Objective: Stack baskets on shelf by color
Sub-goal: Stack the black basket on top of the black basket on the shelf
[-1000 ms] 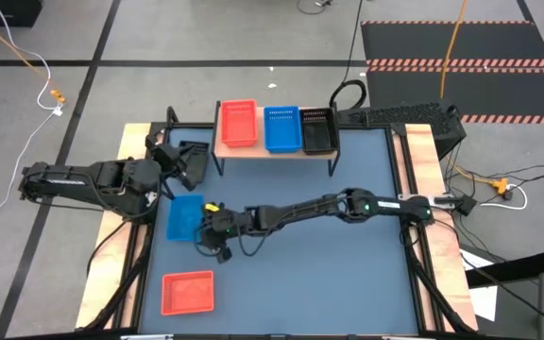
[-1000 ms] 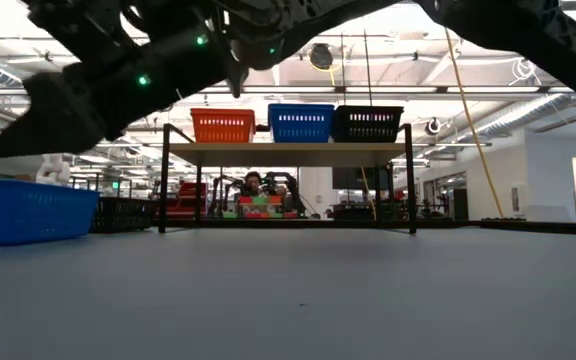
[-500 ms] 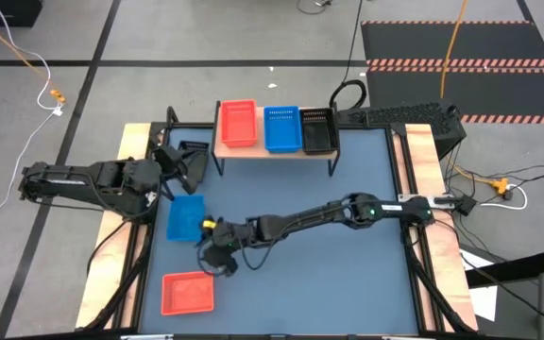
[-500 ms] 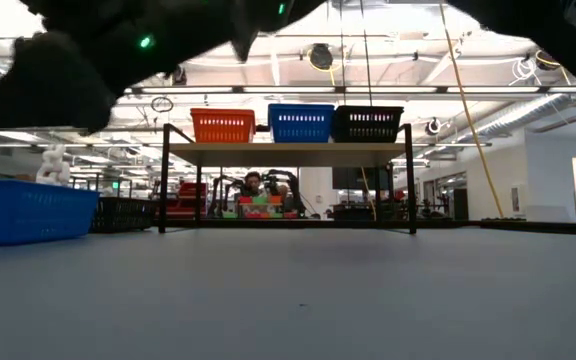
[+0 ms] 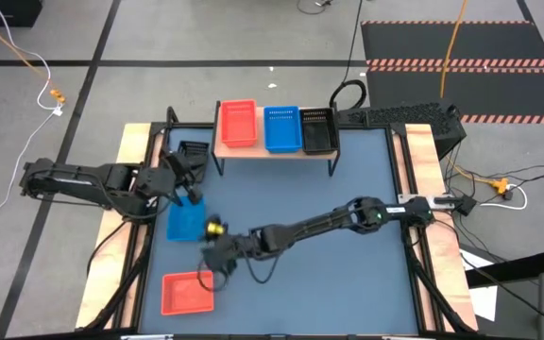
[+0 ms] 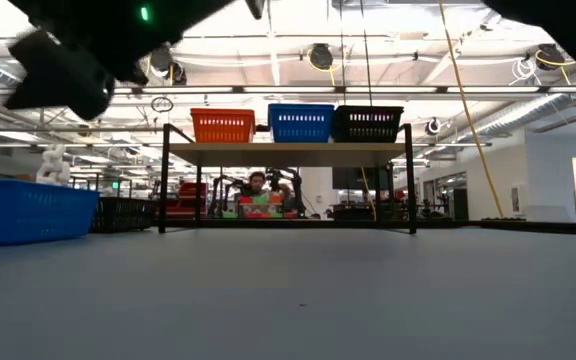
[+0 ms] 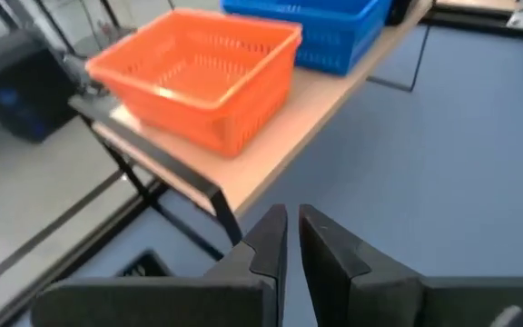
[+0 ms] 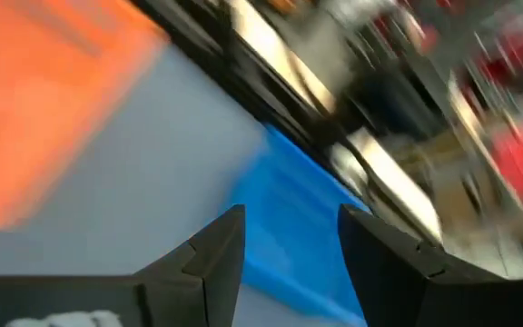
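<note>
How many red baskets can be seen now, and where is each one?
2. One red basket stands at the left end of the shelf; another lies on the table's near left. Stacked ones may be hidden.

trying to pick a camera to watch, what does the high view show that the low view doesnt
Only the high view: the red basket on the table, the right gripper with open fingers near it, and the left gripper beside the loose blue basket.

Only the low view: a person in the room beyond the shelf.

Both: the shelf carrying a red basket, blue basket and black basket, and the loose blue basket.
</note>
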